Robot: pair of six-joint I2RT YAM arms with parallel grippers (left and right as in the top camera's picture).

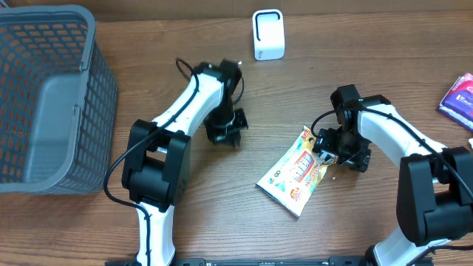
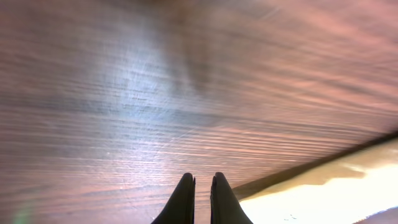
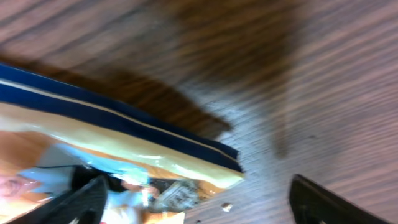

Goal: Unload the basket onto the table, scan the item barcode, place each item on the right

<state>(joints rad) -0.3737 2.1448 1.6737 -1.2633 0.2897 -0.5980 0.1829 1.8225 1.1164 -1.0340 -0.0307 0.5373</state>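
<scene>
The snack packet (image 1: 295, 171) lies flat on the wooden surface (image 1: 222, 207), printed face up and turned at a slant. The right pincer (image 3: 199, 182) sits low at the packet's upper right corner. Its fingers (image 3: 81, 199) are spread wide, one over the packet's printed face and the other over bare wood beyond the edge. That corner lies in the gap between them and nothing is clamped. The blue-striped end seam of the packet runs across the right wrist view and ends at that corner. The left pincer (image 2: 202, 180) is up and to the left of the packet, well apart from it. It is closed to a narrow slit, grips nothing, and points at bare wood. The white scanner (image 1: 267, 33) stands far beyond the packet's upper end, near the back edge of the surface, with uncluttered wood between the two. The grey basket (image 1: 96, 89) is far to the packet's left, past the left arm. A purple packet (image 1: 460, 94) lies far to the right, at the surface's edge.
</scene>
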